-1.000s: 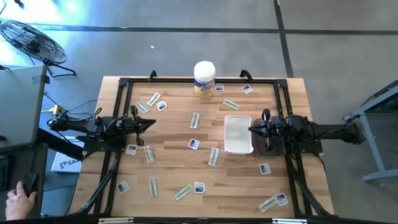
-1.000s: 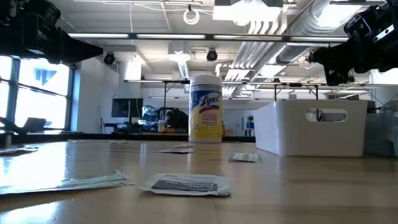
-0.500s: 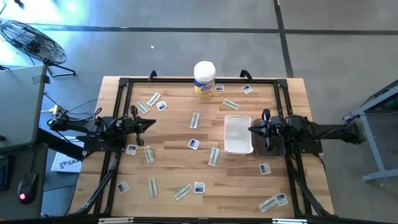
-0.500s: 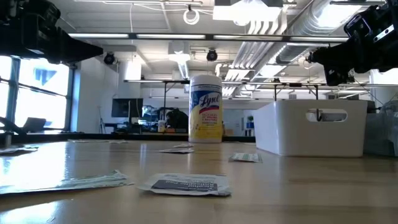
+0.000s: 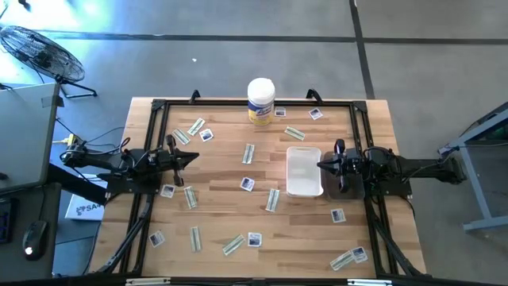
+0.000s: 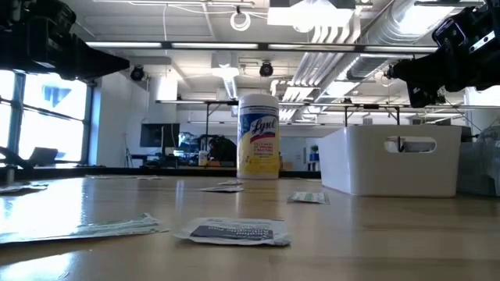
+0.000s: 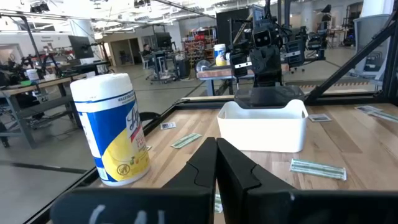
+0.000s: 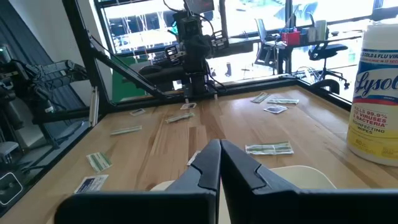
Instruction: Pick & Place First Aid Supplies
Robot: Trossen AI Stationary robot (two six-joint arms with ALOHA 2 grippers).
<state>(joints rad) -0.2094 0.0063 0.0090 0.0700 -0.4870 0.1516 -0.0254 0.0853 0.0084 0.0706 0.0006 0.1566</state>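
no change in the last second: both arms parked. left gripper (image 5: 189,158) at the bench's left edge and right gripper (image 5: 324,165) beside the white bin (image 5: 303,171), jaws closed, empty. first aid packets (image 5: 248,183) lie scattered; none binned, i judge.

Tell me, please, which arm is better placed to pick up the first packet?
Probably left. Its gripper hangs over open table with a strip and a square close by; the right gripper sits at the bin edge.
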